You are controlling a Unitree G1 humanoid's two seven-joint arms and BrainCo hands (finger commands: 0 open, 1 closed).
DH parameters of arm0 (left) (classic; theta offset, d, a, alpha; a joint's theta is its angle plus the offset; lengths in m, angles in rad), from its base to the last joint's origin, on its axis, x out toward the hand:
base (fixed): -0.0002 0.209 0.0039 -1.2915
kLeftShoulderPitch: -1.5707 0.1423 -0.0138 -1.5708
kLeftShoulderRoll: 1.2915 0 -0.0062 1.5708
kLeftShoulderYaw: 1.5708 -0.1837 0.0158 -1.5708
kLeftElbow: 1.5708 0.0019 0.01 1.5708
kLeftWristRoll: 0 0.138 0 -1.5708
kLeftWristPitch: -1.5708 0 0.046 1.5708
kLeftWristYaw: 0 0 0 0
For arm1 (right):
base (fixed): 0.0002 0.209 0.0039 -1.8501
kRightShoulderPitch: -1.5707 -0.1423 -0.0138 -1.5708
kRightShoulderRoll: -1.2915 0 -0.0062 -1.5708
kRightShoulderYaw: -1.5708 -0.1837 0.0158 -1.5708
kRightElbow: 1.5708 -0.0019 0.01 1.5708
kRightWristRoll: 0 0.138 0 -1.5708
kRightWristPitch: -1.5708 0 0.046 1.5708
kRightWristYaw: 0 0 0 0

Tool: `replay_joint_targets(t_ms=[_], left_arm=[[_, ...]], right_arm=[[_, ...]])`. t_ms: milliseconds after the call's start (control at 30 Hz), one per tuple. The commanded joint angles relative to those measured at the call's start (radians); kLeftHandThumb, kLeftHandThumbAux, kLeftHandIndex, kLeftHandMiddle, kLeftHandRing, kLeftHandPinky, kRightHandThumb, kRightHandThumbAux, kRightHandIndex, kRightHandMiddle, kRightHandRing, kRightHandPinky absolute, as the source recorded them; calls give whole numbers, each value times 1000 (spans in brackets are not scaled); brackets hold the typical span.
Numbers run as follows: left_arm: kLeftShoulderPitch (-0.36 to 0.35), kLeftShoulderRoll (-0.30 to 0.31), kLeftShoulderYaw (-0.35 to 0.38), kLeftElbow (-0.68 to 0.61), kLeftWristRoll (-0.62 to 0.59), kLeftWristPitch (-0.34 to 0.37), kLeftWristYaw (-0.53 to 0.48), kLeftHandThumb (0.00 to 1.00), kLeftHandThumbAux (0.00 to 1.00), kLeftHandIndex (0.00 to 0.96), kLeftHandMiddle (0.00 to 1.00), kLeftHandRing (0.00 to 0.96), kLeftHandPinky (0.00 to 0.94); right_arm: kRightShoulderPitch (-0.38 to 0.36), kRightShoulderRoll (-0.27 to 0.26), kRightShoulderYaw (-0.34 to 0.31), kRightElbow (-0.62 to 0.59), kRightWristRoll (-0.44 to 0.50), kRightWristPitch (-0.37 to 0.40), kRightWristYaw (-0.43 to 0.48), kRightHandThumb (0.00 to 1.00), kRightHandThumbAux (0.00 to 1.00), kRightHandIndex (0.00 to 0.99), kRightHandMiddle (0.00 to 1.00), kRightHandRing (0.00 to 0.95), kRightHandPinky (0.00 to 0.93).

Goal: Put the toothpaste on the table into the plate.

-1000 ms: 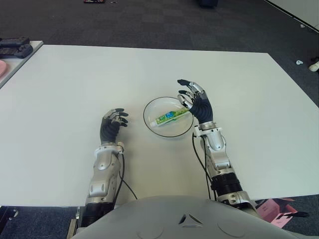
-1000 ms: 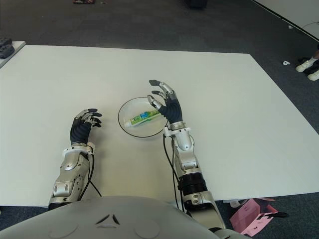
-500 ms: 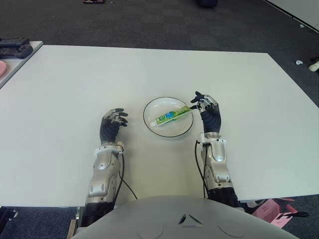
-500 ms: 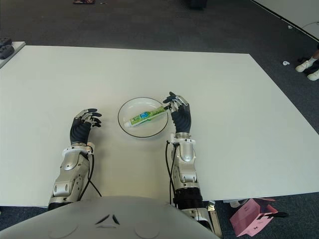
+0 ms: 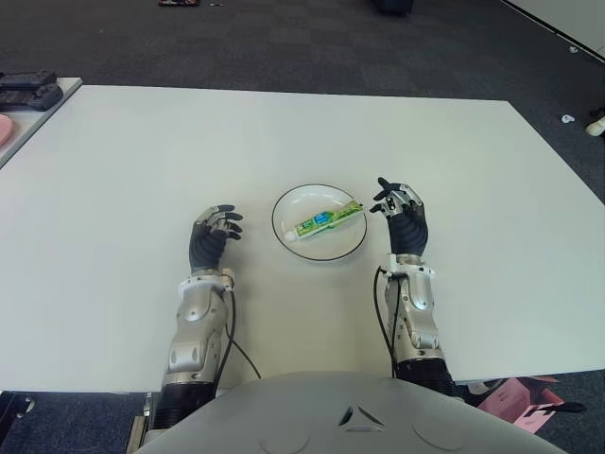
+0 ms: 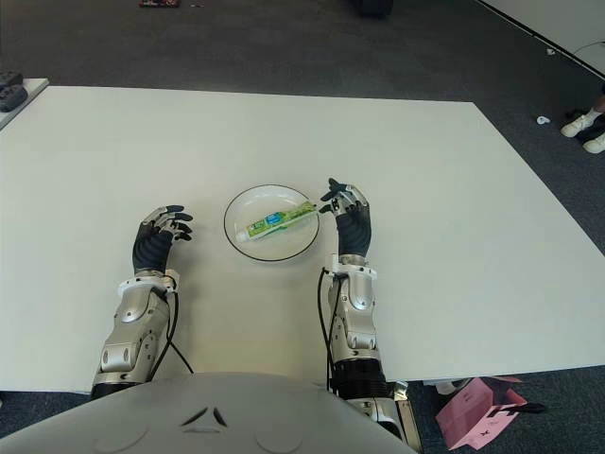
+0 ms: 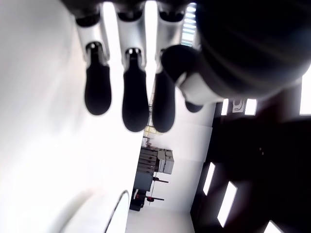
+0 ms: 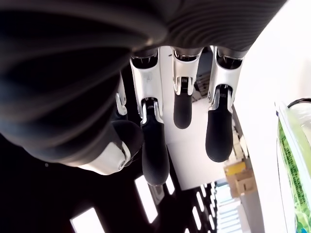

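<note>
On the white table (image 5: 454, 161) in front of me I count one plate, one toothpaste tube and my two hands. Farthest left is my left hand (image 5: 210, 237), just left of the plate, its fingers loosely bent and gripping nothing. Next comes the single white plate (image 5: 286, 205), and the one green toothpaste tube (image 5: 327, 218) lies slanted inside it, its upper right end reaching the plate's right rim. My right hand (image 5: 404, 216) sits just right of that rim, close to the tube's end without touching it, fingers relaxed and empty.
</note>
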Motion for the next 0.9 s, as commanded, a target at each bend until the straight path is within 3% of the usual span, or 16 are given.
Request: replay_joint_targets(t_ms=[33, 367, 900], left_arm=[[29, -12, 8, 56, -7, 78, -10, 834, 679, 400, 506, 605, 589], [27, -13, 4, 45, 6, 100, 1, 833, 680, 399, 506, 607, 596], [31, -16, -5, 29, 24, 103, -2, 832, 681, 396, 505, 606, 587]], right_arm=[[31, 127, -3, 3, 22, -8, -39, 705, 719, 434, 597, 573, 571], [49, 158, -10, -11, 63, 27, -130, 707, 719, 434, 593, 561, 541], [78, 155, 4, 17, 56, 27, -216, 708, 720, 434, 590, 552, 530]])
